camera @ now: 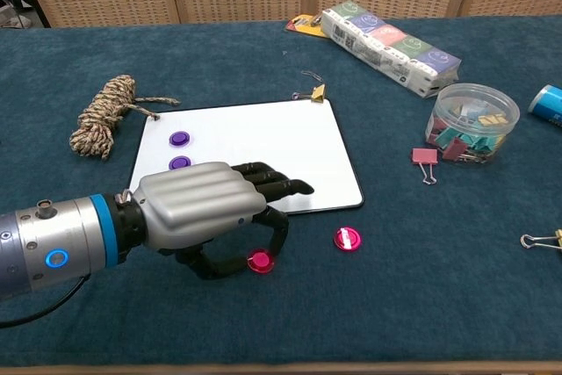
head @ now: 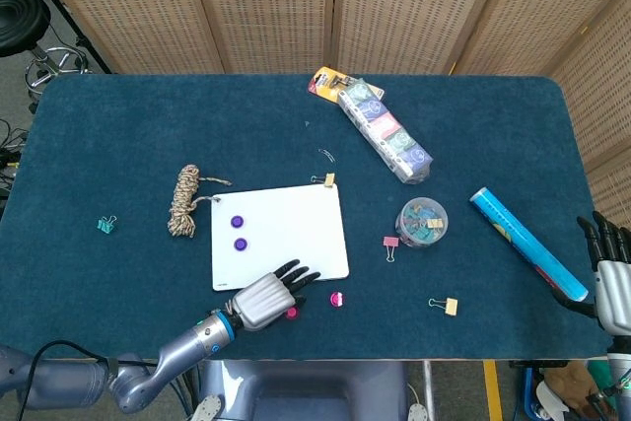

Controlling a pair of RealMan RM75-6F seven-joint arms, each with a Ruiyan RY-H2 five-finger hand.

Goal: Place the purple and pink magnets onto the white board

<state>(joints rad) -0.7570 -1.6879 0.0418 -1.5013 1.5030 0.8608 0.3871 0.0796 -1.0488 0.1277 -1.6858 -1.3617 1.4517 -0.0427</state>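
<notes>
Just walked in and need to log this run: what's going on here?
The left robot hand is closing around a pink magnet lying on the table just below the white board. Two purple magnets already sit on the board. A second pink magnet waits nearby. The right robot hand rests idle at the table's edge.

White board point(camera: 255, 151): flat on blue cloth, black-edged. Two purple magnets point(camera: 179, 140) are seated near its left edge. Two pink magnets point(camera: 347, 239) are seen just off its near edge, on the cloth.

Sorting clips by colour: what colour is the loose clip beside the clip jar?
Pink clip, clearest in the chest view.
</notes>
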